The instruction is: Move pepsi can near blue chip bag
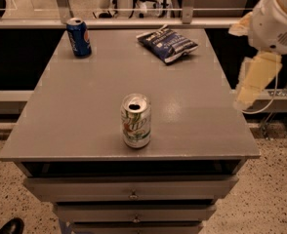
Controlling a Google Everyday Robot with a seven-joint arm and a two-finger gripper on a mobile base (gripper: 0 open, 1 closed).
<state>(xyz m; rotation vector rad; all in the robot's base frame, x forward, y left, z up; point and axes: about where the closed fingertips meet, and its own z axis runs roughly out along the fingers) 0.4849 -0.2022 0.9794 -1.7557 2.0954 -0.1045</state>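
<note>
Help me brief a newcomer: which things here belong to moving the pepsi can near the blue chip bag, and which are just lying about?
Job: pepsi can, back left of the table; blue chip bag, back right; gripper, off the table's right edge.
Lying about: white-and-green soda can, front centre.

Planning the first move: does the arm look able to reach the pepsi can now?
Probably yes. The pincer hangs right of the table; the pepsi can stands unobstructed at the far left corner, with only the flat blue chip bag near the path.
</note>
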